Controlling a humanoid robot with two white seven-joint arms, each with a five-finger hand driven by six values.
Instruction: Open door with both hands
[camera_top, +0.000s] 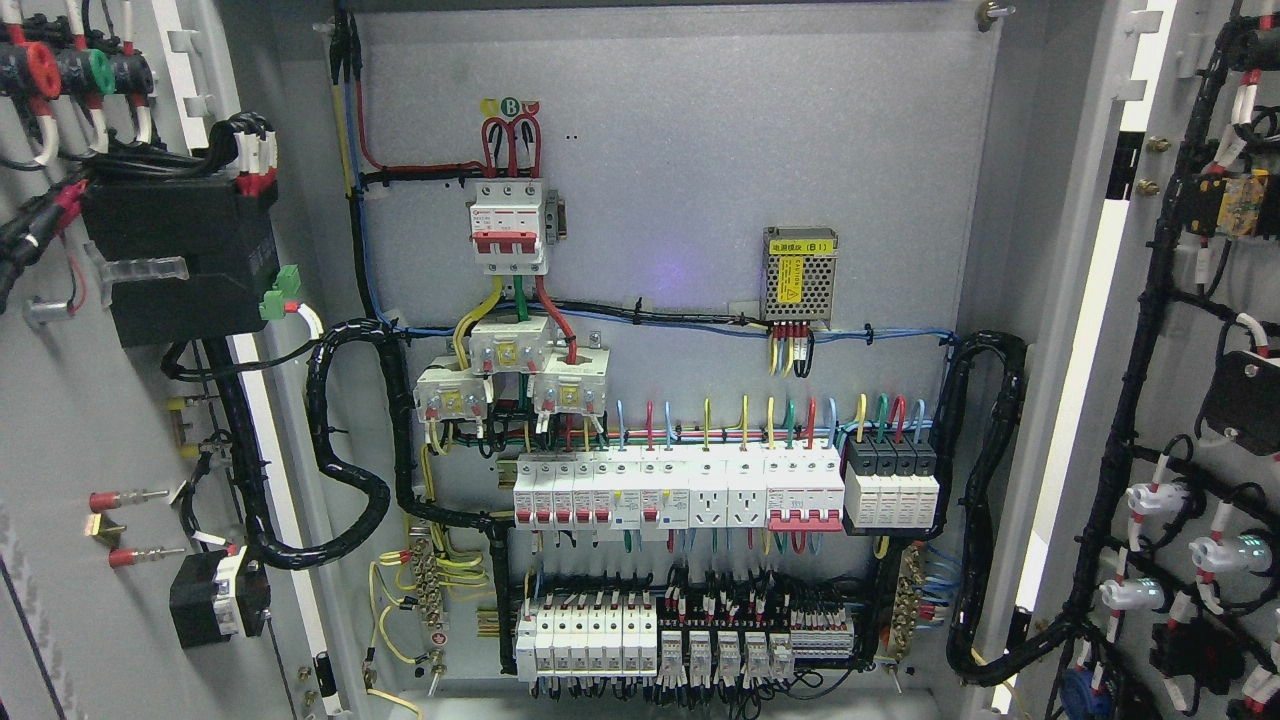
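Both doors of the grey electrical cabinet stand swung wide. The left door (70, 420) shows its inner face at the picture's left, carrying a black box, wiring and coloured terminals. The right door (1180, 330) shows its inner face at the right, with black cable looms and white lamp backs. Between them the cabinet's back panel (680, 150) is fully exposed. Neither of my hands nor any arm appears in the head view.
On the back panel sit a red-and-white main breaker (508, 225), a perforated metal power supply (799, 275), a row of white breakers (680, 490) and terminal blocks (690, 640). Thick black cable bundles (350, 430) loop from each door into the cabinet.
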